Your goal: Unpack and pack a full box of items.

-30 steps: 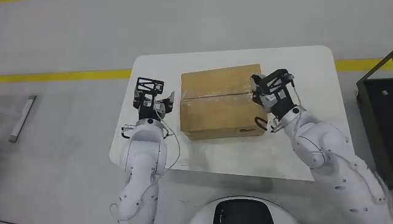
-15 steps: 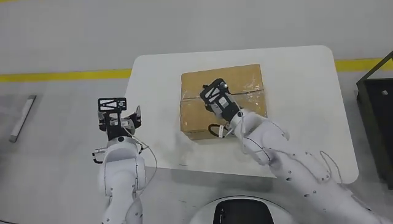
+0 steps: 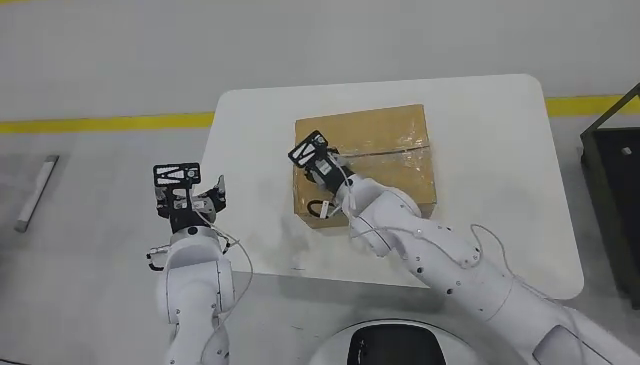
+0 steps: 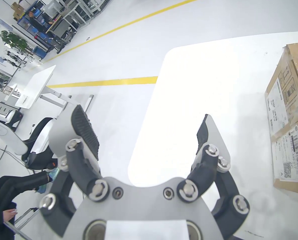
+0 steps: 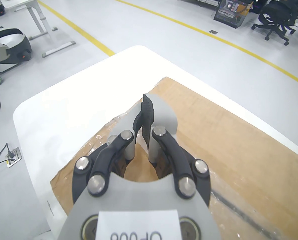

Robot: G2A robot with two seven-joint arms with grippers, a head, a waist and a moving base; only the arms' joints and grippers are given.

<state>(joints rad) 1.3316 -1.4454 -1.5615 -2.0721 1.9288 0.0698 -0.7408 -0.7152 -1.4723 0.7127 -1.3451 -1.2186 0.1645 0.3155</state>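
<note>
A closed brown cardboard box [image 3: 385, 140], its top seam taped over, stands on the white table [image 3: 500, 215]. My right gripper [image 3: 316, 155] is shut and rests on the box top at the left end of the seam. In the right wrist view its fingers [image 5: 145, 116] are pressed together over the box [image 5: 214, 131] near its corner; whether tape is pinched between them is unclear. My left gripper [image 3: 195, 187] is open and holds nothing, beyond the table's left edge and well clear of the box. In the left wrist view this open gripper [image 4: 143, 126] has the labelled box side [image 4: 286, 116] off to one side.
Bare table [image 4: 189, 81] lies to the left and right of the box. A dark rack [image 3: 612, 195] stands past the table's right edge. A yellow floor line [image 3: 100, 123] and a grey bar [image 3: 35, 193] are on the floor to the left.
The right gripper went from the box's right end along the seam to its left end. The left gripper drew back from the box's left side to beyond the table edge.
</note>
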